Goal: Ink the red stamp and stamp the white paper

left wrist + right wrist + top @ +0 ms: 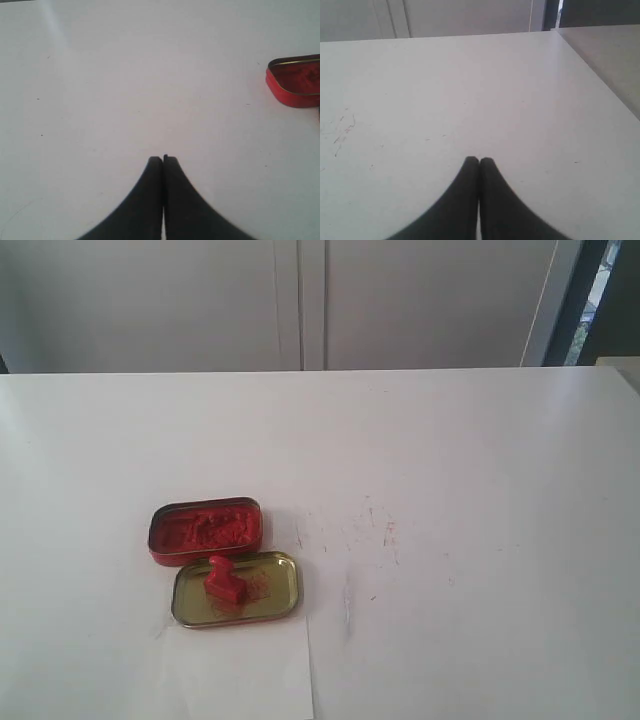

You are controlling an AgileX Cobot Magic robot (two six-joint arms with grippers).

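The left gripper (163, 160) has its jaws together, holding nothing. The red stamp (226, 580) stands in the gold lid (281, 582), near the ink tin (190, 558). The white paper (240, 675) looks unmarked. The right gripper (479, 161) is closed too. I think every step is left.

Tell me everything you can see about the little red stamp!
The red stamp is small and solid red all over, maybe plastic. It has a wide flat base and a short knobby handle on top. It stands base down inside a shallow gold tin, left of its middle, with red smudges around it. The open red ink tin sits just beyond that tin. Nothing is holding the stamp.
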